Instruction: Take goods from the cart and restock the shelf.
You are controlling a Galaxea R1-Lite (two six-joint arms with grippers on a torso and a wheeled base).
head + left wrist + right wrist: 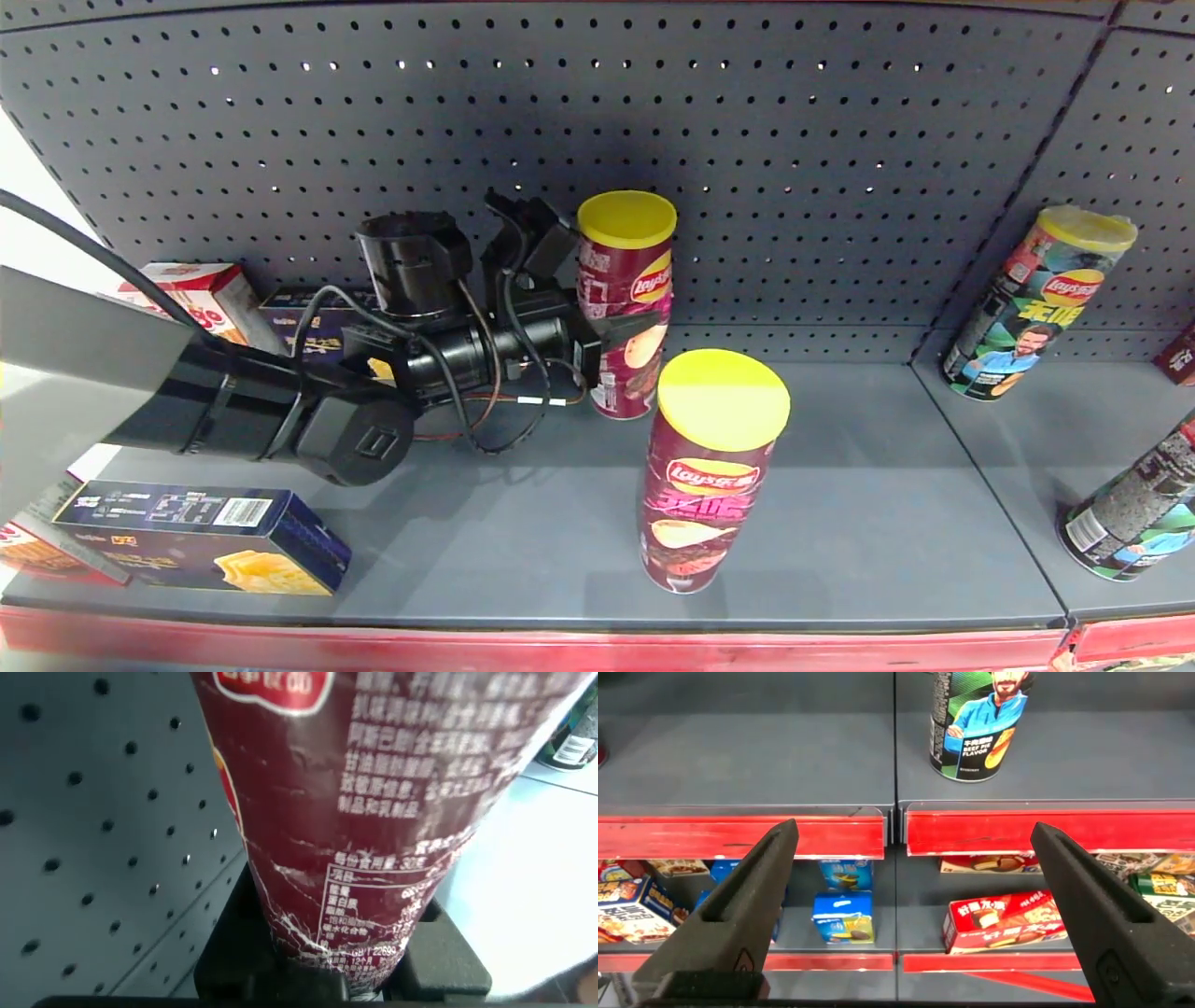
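Left gripper (624, 334), clamped on an upright maroon chip can (644, 280) with a yellow lid, at the rear of the grey shelf (887, 504), just beside the pegboard back panel (747, 140). Whether the can's base rests on the shelf cannot be told. A second maroon can (709, 467) stands nearer the front edge, apart from the first. A dark blue box (201, 537) lies at the shelf's left front. Right gripper (915, 833), fingers wide apart and holding nothing, faces a green-labelled can (976, 719) on a shelf.
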